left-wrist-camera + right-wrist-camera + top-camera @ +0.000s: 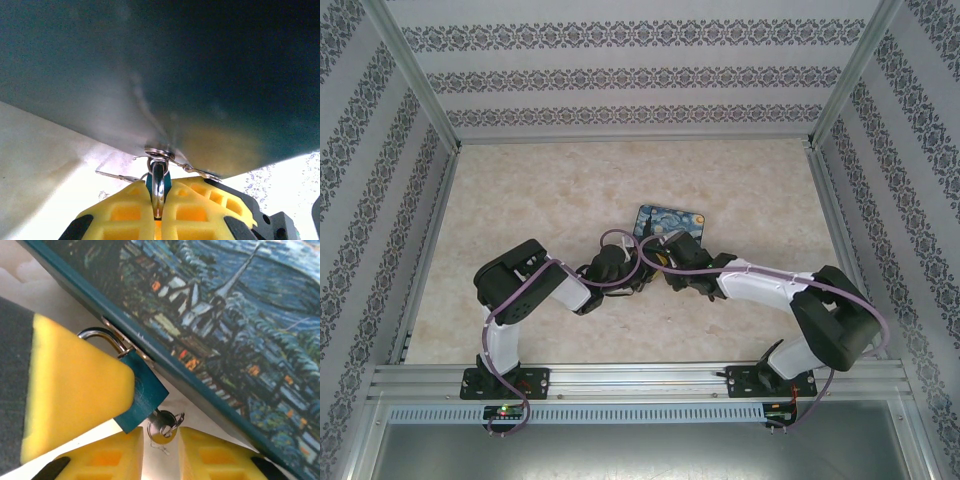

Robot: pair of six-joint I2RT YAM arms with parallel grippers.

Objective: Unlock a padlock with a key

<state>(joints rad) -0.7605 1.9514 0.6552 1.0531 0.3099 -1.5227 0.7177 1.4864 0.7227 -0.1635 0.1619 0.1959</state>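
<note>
The left claw point(158, 212) clamps the likely slippery padlock point(142, 395) while the right claw point(161, 439), fingers apart, flanks the thin key point(162, 426), best pinched by its head.

This is a robot test cell in a lab, not a lived-in room. Bare aluminium posts point(415, 75) frame a small booth. Its three walls point(620, 75) are papered in one repeating printed pattern, a staged backdrop. The marble-look tabletop point(540, 190) ends in a slotted metal rail point(640, 378). Two arms point(515, 290) are bolted there, and purple cables point(620, 240) loop loosely over them.
</note>
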